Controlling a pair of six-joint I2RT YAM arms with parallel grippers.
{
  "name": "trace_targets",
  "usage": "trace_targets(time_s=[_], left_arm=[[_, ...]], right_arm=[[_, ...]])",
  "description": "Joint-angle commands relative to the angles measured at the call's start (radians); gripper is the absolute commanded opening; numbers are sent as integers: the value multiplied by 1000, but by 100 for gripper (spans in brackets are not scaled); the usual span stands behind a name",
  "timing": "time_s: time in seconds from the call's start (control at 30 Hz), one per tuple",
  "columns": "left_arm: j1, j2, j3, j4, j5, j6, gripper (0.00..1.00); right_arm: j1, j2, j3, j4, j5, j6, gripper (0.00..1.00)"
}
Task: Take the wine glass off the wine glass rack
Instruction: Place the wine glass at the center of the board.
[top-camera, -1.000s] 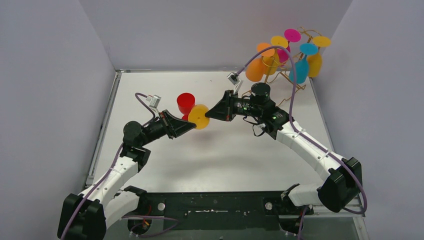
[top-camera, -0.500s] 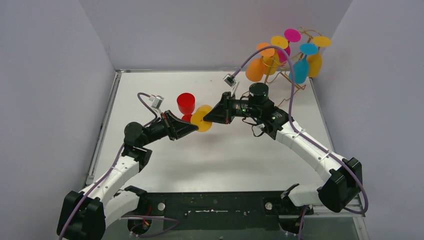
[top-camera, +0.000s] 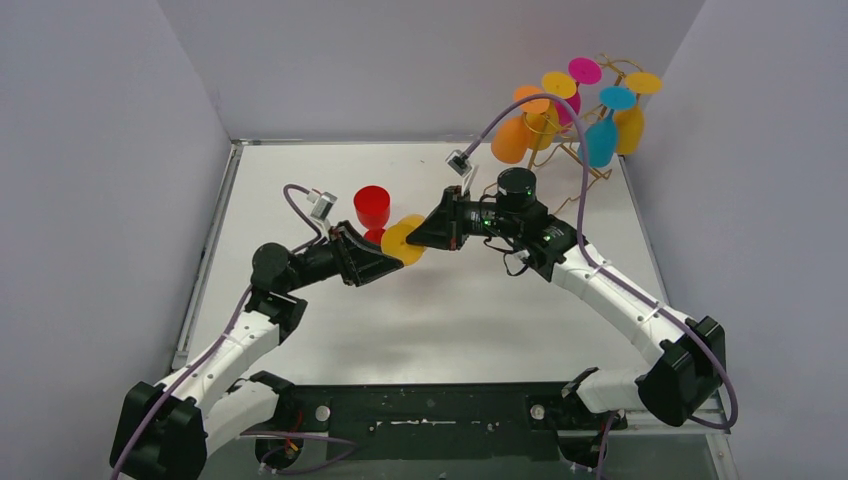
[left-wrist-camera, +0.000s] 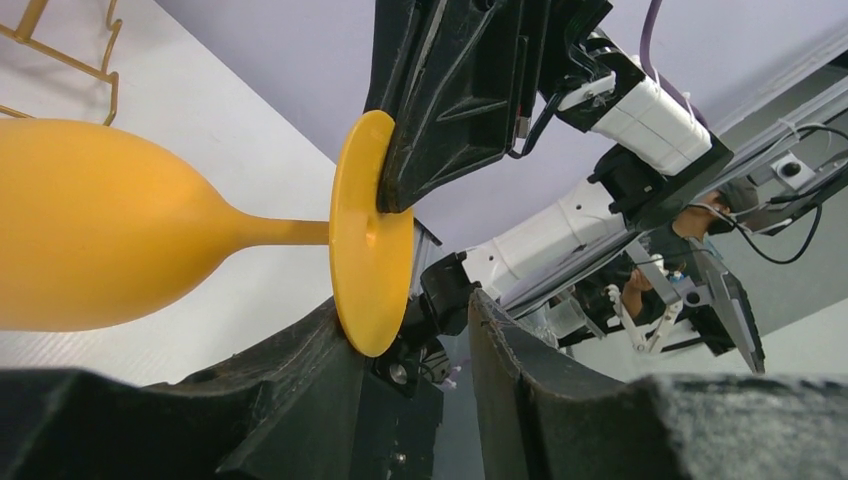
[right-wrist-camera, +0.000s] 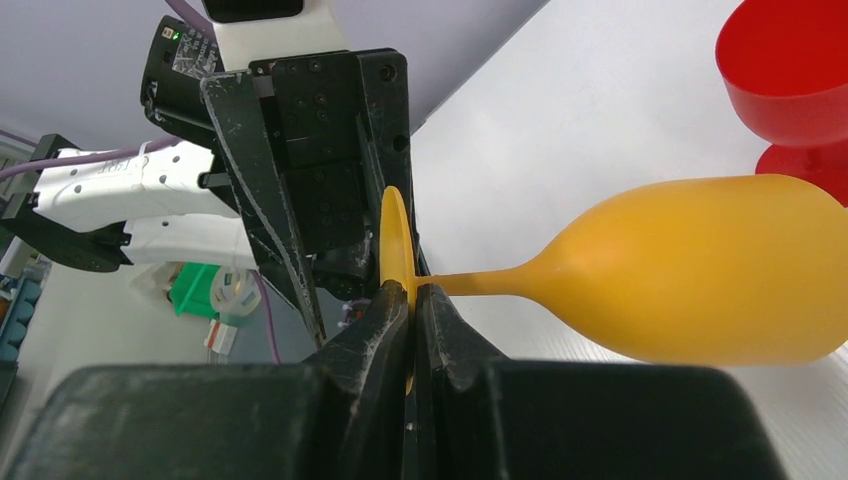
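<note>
A yellow wine glass (top-camera: 403, 241) hangs sideways over the middle of the table, away from the gold wire wine glass rack (top-camera: 592, 165) at the back right. My right gripper (right-wrist-camera: 412, 290) is shut on the glass's round foot (right-wrist-camera: 395, 235), with the bowl (right-wrist-camera: 700, 270) sticking out to the side. My left gripper (left-wrist-camera: 410, 310) stands open around the foot's (left-wrist-camera: 372, 240) lower rim. That rim touches one finger (left-wrist-camera: 300, 370) and the other finger stands apart from it.
A red glass (top-camera: 372, 208) stands upright on the table just behind the held glass. On the rack hang an orange glass (top-camera: 510, 140), a blue glass (top-camera: 602, 140), another yellow glass (top-camera: 630, 128) and a magenta glass (top-camera: 568, 105). Grey walls close in on both sides.
My left gripper was shut on the glass's foot and has now opened. The right gripper keeps its grip, and the glass has shifted slightly toward the front of the table.
</note>
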Motion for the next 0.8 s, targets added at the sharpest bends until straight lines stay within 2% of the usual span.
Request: trace_targets(time_s=[0.0, 0.23, 0.3, 0.4, 0.57, 0.7, 0.77], left_arm=[[-31, -13, 69, -60, 11, 80, 36], [-39, 5, 75, -72, -28, 80, 4], [-40, 7, 73, -71, -37, 80, 0], [-46, 8, 86, -107, -36, 118, 0], [-51, 7, 81, -87, 8, 140, 0], [-56, -25, 67, -86, 25, 177, 0], [-56, -52, 53, -100, 19, 213, 0]], right_arm=[[8, -38, -24, 120, -5, 10, 0], [8, -51, -29, 96, -21, -19, 0], [6, -54, -29, 82, -30, -31, 2], [7, -53, -7, 15, -58, -72, 9], [-12, -76, 11, -27, -6, -103, 32], [-46, -94, 29, -40, 13, -105, 62], [-63, -102, 37, -37, 13, -100, 69]])
